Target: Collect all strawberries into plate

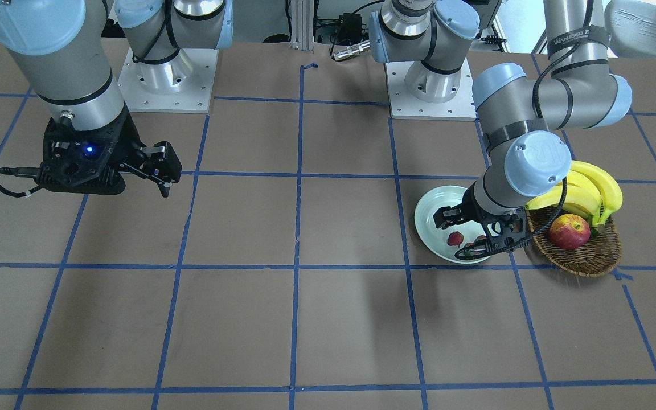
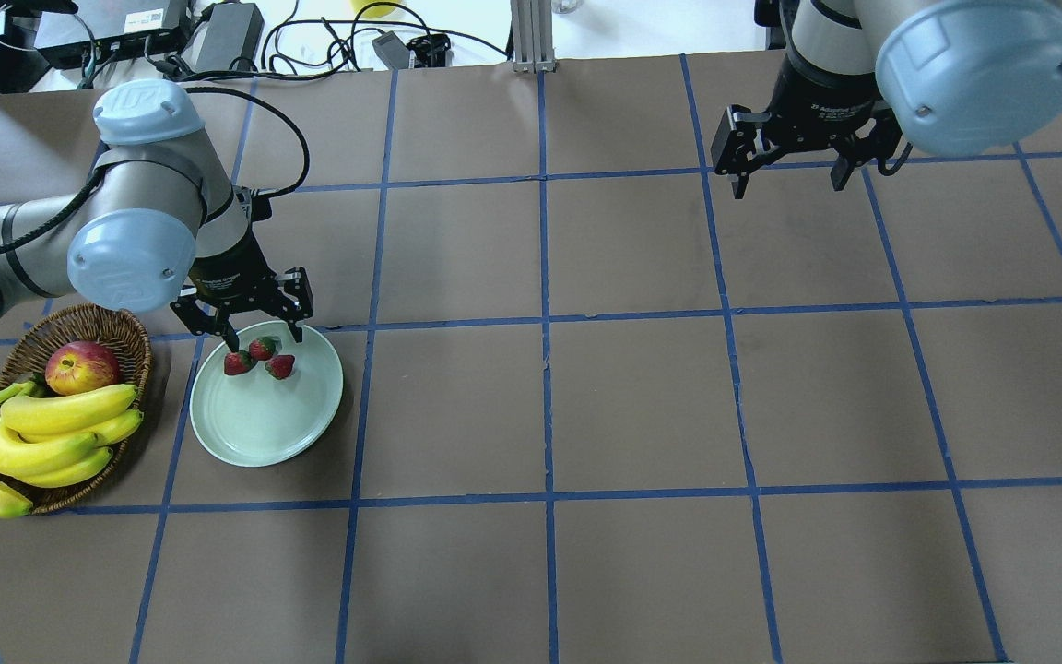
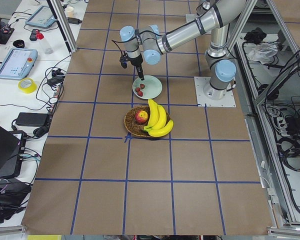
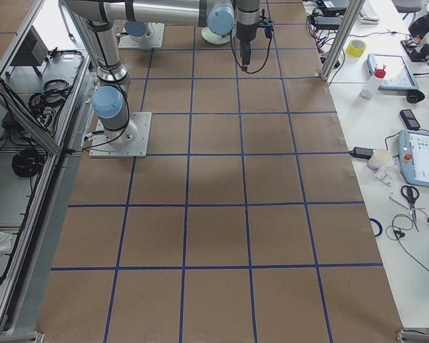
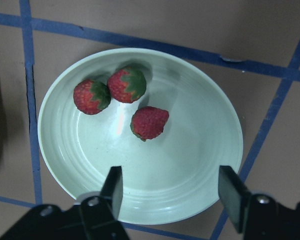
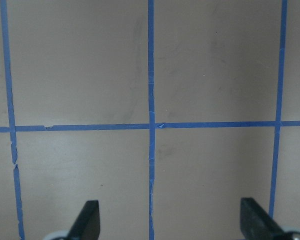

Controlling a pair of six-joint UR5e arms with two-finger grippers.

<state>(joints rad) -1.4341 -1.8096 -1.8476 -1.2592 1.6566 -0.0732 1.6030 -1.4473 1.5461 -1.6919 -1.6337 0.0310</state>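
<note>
Far left: a wicker basket [image 2: 130, 337] sits on the surface [image 2: 642, 397] holding an apple [image 2: 81, 367] and a bunch of bananas [image 2: 52, 433]. The bunch overhangs the basket rim and runs to the overhead view's edge.

Just beside the basket is the plate [image 2: 264, 429]. All three strawberries [image 2: 262, 349] lie in it, clustered in the half farther from the robot. Two touch and the third lies just beside them.

The left hand [image 2: 264, 339] hovers above that cluster, fingers spread and grasping nothing. In the front-facing view its wrist covers part of the plate, so only one berry shows clearly there.

Far right: the right hand [image 2: 787, 187] hangs released, well apart from the plate. Its wrist camera shows only bare surface and blue tape lines [image 6: 151, 125].
</note>
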